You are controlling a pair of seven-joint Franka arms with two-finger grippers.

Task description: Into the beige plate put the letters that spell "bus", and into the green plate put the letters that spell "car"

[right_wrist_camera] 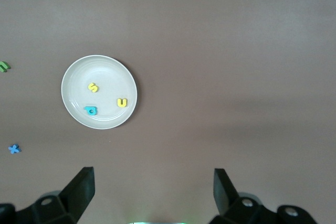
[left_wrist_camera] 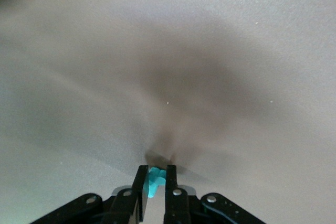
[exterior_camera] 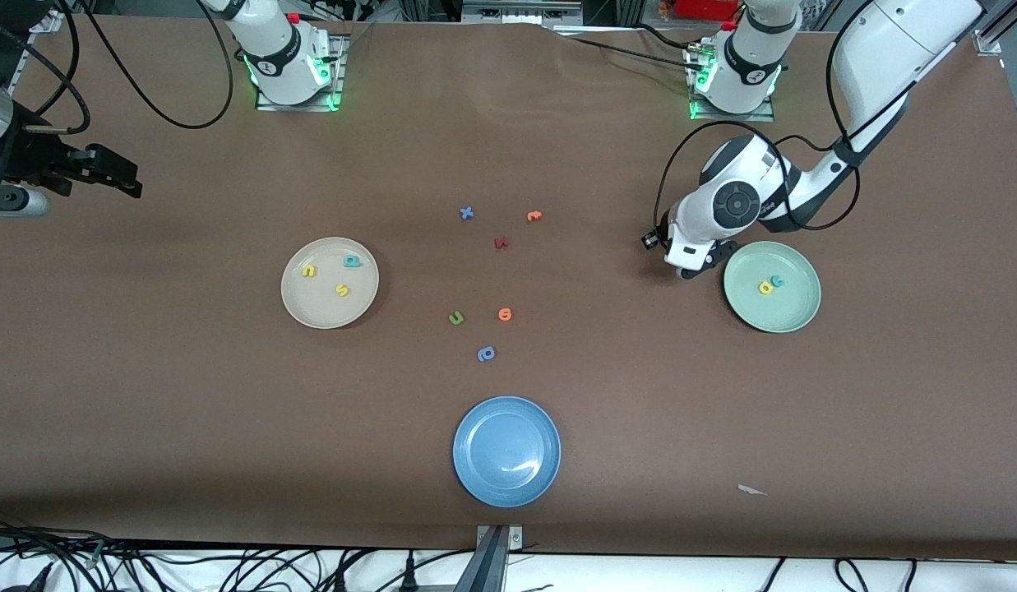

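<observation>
Sitting in the beige plate [exterior_camera: 330,283], toward the right arm's end of the counter [exterior_camera: 640,427], are teal "b" [exterior_camera: 352,261], yellow "u" [exterior_camera: 309,270] and yellow "s" [exterior_camera: 342,289]. Yellow "a" [exterior_camera: 765,288] and teal "c" [exterior_camera: 777,281] lie in the green plate [exterior_camera: 772,286]. Just beside its rim, the left claw [left_wrist_camera: 155,178] pinches the teal "r" [left_wrist_camera: 153,182]; so shallow a pinch could let it slip short of the plate. The right claw [right_wrist_camera: 153,184] waits, spread, at the counter's edge.

A matte brown surface [exterior_camera: 228,427] fills nearly the whole front view, evenly lit from above with soft shadows. Along its edge nearest the front camera runs a white strip strewn with black cables [exterior_camera: 187,567], and a metal bracket [exterior_camera: 498,547] sits at the middle of that edge.
</observation>
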